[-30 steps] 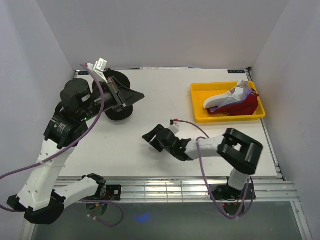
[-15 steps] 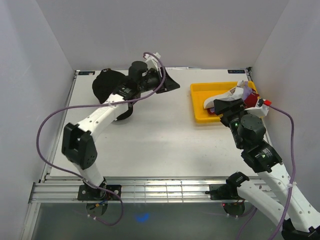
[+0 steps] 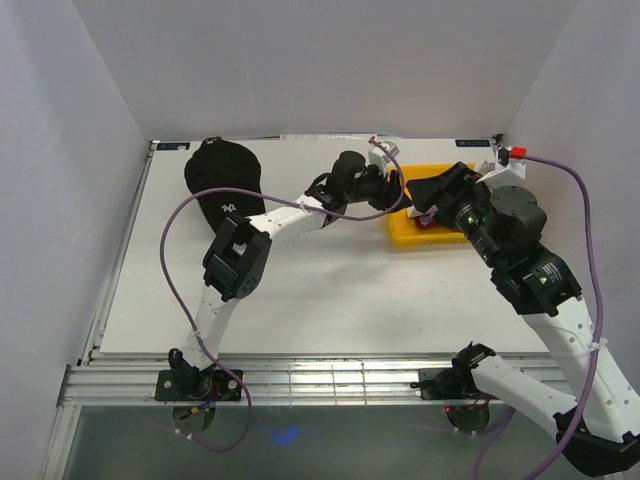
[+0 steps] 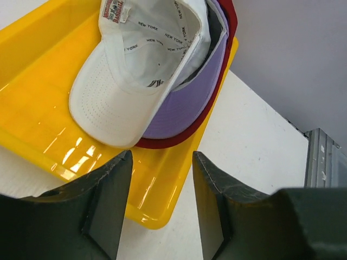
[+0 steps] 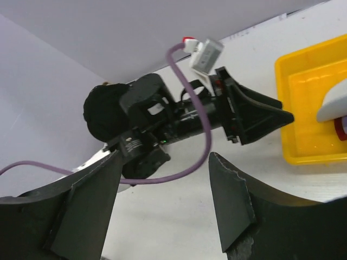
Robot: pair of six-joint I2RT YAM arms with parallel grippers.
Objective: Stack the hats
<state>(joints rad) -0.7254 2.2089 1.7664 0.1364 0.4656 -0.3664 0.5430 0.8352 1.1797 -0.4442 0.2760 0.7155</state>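
Swinging away from the black cap (image 3: 222, 180), the left arm now stretches across the table (image 3: 330, 290) to the yellow tray (image 4: 32, 124), and its pincer, shut a second ago, has spread. Over the same second the right arm has lifted, and its gripper now points back toward the left arm.

Four caps show. One, the black cap with the white logo, sits alone near the far left corner of the table, well apart from the tray.

Three lie nested in the one tray. The white cap (image 4: 135, 65) is on top, turned inside up so that its taped seams show. The purple cap (image 4: 179, 108) is under it. The red cap (image 4: 168, 142) is lowest, and only its edge peeks out around the purple one.

Both arms are in view. The left gripper (image 4: 161, 162) hovers at the left edge of the tray with its two fingers moderately apart and nothing between them. The right gripper (image 5: 165, 157) hangs above the table, its two fingers wide and empty, looking at the left arm and the tray's corner.
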